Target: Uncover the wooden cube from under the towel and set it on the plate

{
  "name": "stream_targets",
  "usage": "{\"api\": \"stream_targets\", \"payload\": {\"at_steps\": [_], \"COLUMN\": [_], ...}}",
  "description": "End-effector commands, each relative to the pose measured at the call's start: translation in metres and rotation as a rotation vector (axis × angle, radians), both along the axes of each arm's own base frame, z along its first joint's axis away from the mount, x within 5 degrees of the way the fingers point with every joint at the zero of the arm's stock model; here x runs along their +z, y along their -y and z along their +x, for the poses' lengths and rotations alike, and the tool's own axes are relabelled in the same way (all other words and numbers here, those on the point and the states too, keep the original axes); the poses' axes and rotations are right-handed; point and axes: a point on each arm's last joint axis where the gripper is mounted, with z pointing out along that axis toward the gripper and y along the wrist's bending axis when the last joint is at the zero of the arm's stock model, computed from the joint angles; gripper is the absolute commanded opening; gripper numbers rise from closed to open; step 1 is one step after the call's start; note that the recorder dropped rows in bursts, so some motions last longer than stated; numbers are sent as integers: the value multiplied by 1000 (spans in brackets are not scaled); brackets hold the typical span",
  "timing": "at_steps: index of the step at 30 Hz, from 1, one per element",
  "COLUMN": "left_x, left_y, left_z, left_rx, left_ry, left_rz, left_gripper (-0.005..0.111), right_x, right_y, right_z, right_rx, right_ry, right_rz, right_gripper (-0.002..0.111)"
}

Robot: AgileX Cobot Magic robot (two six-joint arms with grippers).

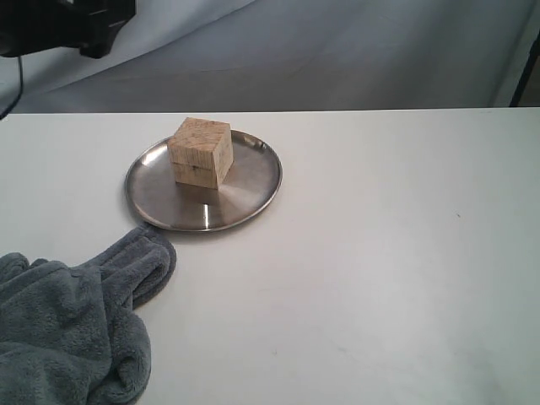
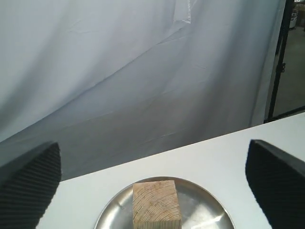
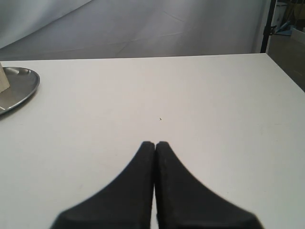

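Since the wooden cube sits flat on the shiny steel plate, a bit to the far side of its middle, the job looks as good as done; the blue-grey fleece towel lies in a soft heap at the near left of the white table; one fold comes right up to the plate's near rim, and I cannot tell if it touches; the left gripper is up off the cube, with its two ribbed fingers wide apart and nothing between them; the right gripper is pressed together, empty, low over bare table well to the side of the plate; what is left, I think, is for the left arm to move away; to do that well it should go up and back slowly with the fingers apart, so it does not bump the cube or catch the towel fold, which could tug the plate.
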Motion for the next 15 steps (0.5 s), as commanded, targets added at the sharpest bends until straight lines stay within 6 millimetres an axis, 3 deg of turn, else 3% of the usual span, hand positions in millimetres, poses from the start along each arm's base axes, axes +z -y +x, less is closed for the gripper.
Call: {"api": "stream_targets", "payload": {"at_steps": [1, 8, 15], "left_x": [2, -6, -9], "left_y": [-13, -28, -29], "left_z": [-36, -88, -146], "left_rx": [1, -34, -242], "left_ry": [30, 83, 175], "left_rz": [-22, -48, -163], "left_gripper": [105, 105, 104], "right_x": [-1, -1, -1], "right_y": [0, 0, 0], "right_z": [0, 0, 0], "right_rx": [-2, -1, -1], "right_ry": [5, 5, 5], "right_rz": [-7, -9, -9], "right_gripper": [0, 0, 0]}}
